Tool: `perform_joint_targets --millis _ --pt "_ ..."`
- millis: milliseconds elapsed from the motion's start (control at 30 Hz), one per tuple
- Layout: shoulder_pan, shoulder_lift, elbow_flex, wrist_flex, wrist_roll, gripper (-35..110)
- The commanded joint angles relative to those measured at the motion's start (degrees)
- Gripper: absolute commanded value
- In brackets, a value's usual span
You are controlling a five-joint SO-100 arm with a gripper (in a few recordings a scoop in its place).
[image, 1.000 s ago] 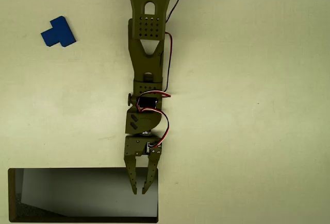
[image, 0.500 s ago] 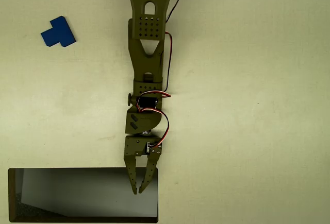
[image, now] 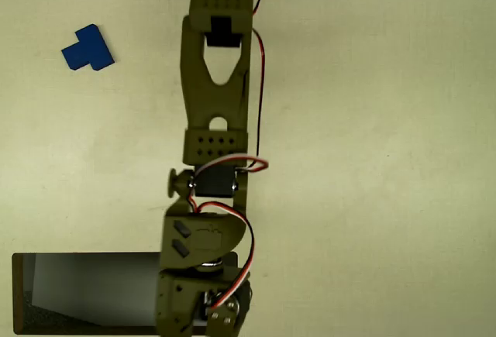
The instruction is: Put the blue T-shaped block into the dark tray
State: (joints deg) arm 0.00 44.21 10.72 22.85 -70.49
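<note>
Overhead, the blue T-shaped block [image: 87,48] lies far left on the worktop [image: 372,159], well apart from the dark tray [image: 85,290]; the pincer [image: 203,323] seems cut off by the frame edge, so I cannot tell its state.

Your surface [image: 372,120] is pale, matte and lightly scuffed in the overhead view. You have the blue T-shaped block [image: 87,49] lying flat at the far left. The dark tray [image: 85,290] sits at the near left edge, well apart from the block.
</note>
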Motion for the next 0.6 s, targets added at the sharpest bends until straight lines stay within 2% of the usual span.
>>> perform_joint_targets --millis 0,33,67,233,333,567 --pt "1.0 2.5 -21.9 70.8 -2.0 0" --pt "1.2 4.4 -20.4 76.7 -2.5 0" --pt "1.5 6.0 -18.1 77.9 0.2 0" --pt "3.7 14.6 1.1 77.8 -1.2 0" --pt "5.8 17.4 9.9 77.6 -7.1 0" --pt "11.8 44.0 62.0 60.5 -26.1 0"
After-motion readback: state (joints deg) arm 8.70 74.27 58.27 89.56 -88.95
